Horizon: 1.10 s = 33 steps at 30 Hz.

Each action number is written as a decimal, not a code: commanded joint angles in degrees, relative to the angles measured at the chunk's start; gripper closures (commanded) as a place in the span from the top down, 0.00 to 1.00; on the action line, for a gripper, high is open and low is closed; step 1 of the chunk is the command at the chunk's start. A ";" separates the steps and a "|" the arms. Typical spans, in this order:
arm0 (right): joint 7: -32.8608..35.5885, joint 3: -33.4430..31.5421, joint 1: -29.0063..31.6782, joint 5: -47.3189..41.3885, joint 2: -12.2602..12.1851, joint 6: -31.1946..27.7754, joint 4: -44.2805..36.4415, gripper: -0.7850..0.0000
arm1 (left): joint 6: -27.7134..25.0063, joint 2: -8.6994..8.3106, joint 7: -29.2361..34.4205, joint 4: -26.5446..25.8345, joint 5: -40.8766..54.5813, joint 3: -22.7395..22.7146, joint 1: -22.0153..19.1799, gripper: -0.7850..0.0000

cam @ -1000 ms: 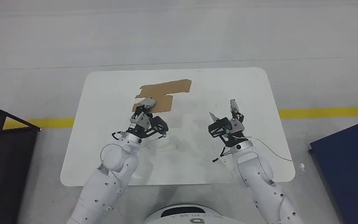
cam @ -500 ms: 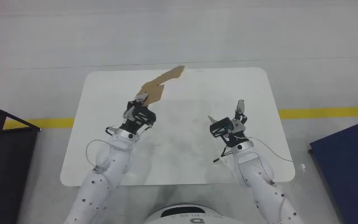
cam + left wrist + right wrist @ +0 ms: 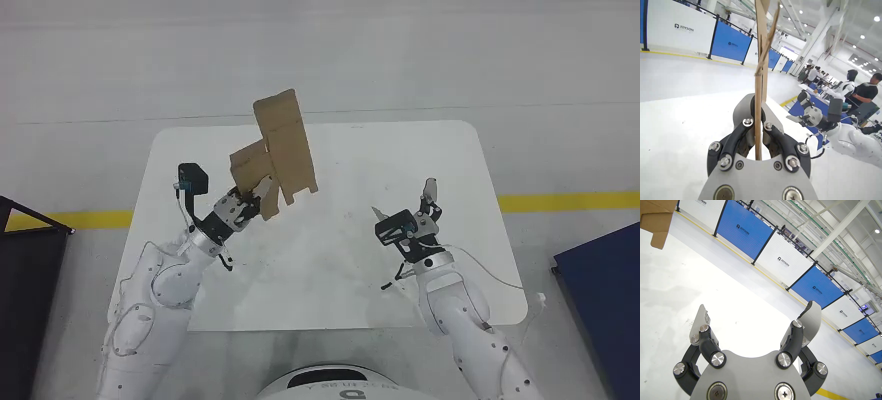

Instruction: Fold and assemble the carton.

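Pickup step: left gripper (image 3: 252, 198) clamped on the unfolded carton (image 3: 282, 145), holding it upright over the table (image 3: 400, 150); right gripper (image 3: 404, 200), fingers wide apart, probably needs to grab a flap next

I see the carton (image 3: 280, 150) held clear of the table (image 3: 400, 150), over its left half toward the far edge, standing roughly upright with its lower edge pinched between the left jaws, which sit beneath it and nearer to me. The right jaws hang spread apart over the table's right half, well apart from the carton, to its right and closer to the near edge. On the floor, a stripe (image 3: 570, 202) runs out from under the table on both sides.
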<state>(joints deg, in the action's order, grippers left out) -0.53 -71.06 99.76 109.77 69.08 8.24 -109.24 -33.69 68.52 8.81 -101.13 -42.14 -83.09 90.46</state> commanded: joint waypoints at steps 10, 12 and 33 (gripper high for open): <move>0.00 0.00 0.00 0.00 0.00 0.00 0.00 1.00 | -2.22 0.39 1.33 2.22 12.35 2.82 0.35 0.00; 0.00 0.00 0.00 0.00 0.00 0.00 0.00 1.00 | -3.76 0.45 5.52 4.54 23.41 4.43 -0.90 0.00; 0.00 0.00 0.00 0.00 0.00 0.00 0.00 1.00 | -4.63 -0.76 32.69 8.32 61.78 7.23 -7.39 0.00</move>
<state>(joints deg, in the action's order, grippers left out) -0.53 -71.06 99.76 109.77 69.08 8.24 -109.24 -38.30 67.76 41.52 -92.85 19.64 -75.87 83.06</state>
